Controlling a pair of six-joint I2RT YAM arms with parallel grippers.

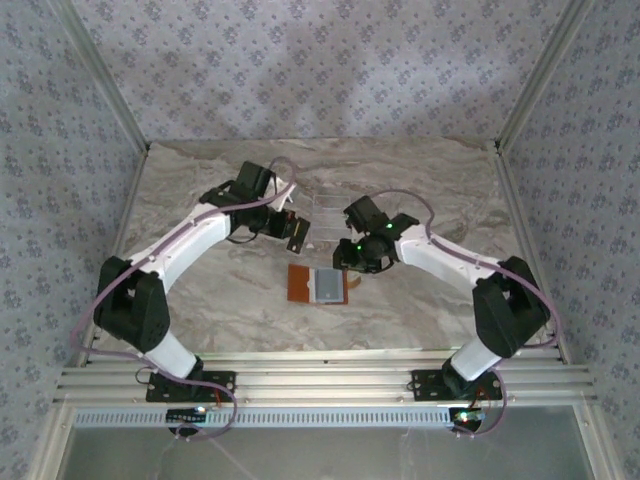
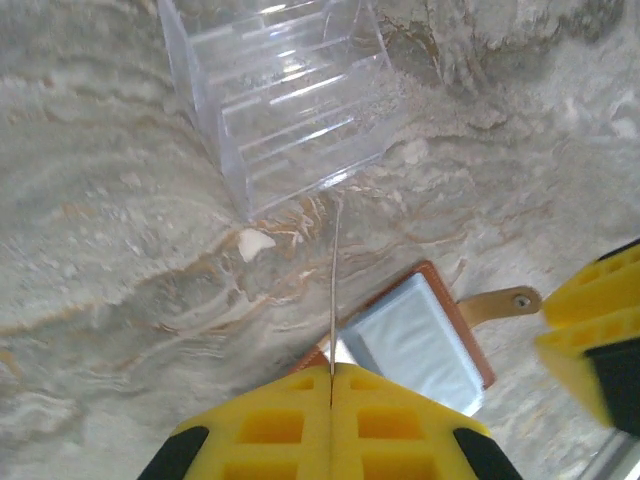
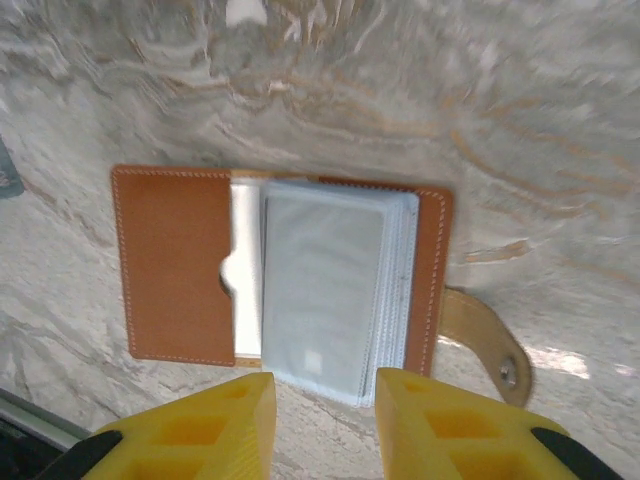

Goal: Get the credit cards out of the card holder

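The card holder [image 3: 175, 265] lies open on the marble table, orange-brown outside, with grey-blue sleeves [image 3: 325, 290] and a strap tab [image 3: 480, 345]. A whitish credit card [image 3: 245, 225] shows in the pocket behind the left flap. My right gripper [image 3: 322, 405] hovers open at the holder's near edge, with nothing between its fingers. My left gripper [image 2: 332, 372] is shut on a thin credit card [image 2: 334, 290], seen edge-on and standing straight out from the jaws. That card looks dark from above, in the left gripper [image 1: 297, 232], just beyond the card holder [image 1: 318, 284].
A clear ridged plastic tray [image 2: 280, 90] stands on the table just past the held card's tip, also seen from above as the tray [image 1: 325, 208] between the two arms. The right gripper's yellow fingers [image 2: 590, 330] sit close to the right of the card holder [image 2: 420, 335].
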